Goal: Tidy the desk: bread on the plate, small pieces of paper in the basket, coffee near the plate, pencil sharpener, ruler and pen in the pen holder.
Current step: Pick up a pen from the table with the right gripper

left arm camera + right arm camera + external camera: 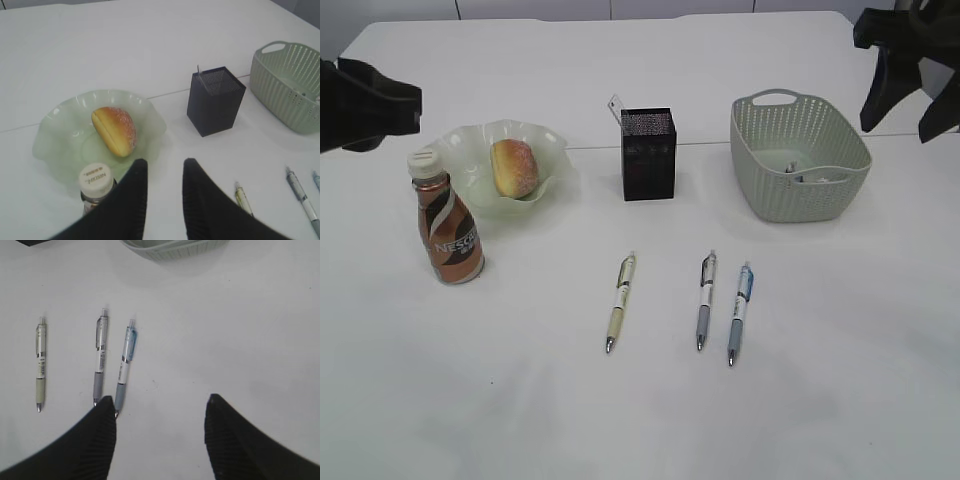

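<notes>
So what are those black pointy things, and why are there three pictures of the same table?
They are a robot's two grippers, like pinching hands on two arms. One picture looks at the white desk from the front. The other two come from small cameras on each wrist, so you see the left gripper and the right gripper poking in from below. Both are open and hold nothing.

On the desk a bread bun lies on a wavy green glass plate, with a Nescafe coffee bottle beside it. A black pen holder has something thin sticking out. A grey-green basket holds something small. Three pens lie in front: cream, grey and blue.
</notes>
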### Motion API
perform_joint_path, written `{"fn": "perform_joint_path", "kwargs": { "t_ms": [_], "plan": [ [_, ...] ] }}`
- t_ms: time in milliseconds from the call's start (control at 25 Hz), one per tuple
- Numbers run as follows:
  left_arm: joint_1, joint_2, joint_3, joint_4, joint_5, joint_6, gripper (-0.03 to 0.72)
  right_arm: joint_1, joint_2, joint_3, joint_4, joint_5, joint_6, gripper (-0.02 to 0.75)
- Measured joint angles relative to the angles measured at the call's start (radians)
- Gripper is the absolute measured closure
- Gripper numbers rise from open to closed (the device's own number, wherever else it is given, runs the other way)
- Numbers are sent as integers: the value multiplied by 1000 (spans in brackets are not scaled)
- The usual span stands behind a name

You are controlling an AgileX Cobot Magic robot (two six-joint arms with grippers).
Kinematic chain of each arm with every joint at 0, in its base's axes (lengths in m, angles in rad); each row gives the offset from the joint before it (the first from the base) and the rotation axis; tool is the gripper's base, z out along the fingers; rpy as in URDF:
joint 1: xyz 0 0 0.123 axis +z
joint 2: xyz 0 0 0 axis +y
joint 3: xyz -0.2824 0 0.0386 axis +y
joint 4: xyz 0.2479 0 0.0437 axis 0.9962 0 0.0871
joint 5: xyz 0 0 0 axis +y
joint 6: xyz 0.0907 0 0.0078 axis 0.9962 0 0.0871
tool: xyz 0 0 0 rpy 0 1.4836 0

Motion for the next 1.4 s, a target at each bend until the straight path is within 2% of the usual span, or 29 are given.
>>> {"fn": "perform_joint_path", "kwargs": {
  "t_ms": [480, 560, 760, 880, 1040, 1400],
  "plan": [
    [0, 0, 13, 0, -52, -16, 505, 0, 0, 0, 101, 0, -21, 291],
    [0, 0, 13, 0, -61, -24, 468, 0, 0, 0, 105, 0, -21, 291],
    [0, 0, 13, 0, -63, -68, 278, 0, 2, 0, 108, 0, -23, 290],
    [0, 0, 13, 0, -63, -82, 225, 0, 10, 0, 120, 0, -16, 254],
    [-3, -6, 13, 0, -43, -85, 216, 0, 52, 4, 187, 0, -9, 198],
    [-56, -41, 13, 0, -24, -90, 214, 0, 128, 4, 223, -4, -7, 187]
  ]
}}
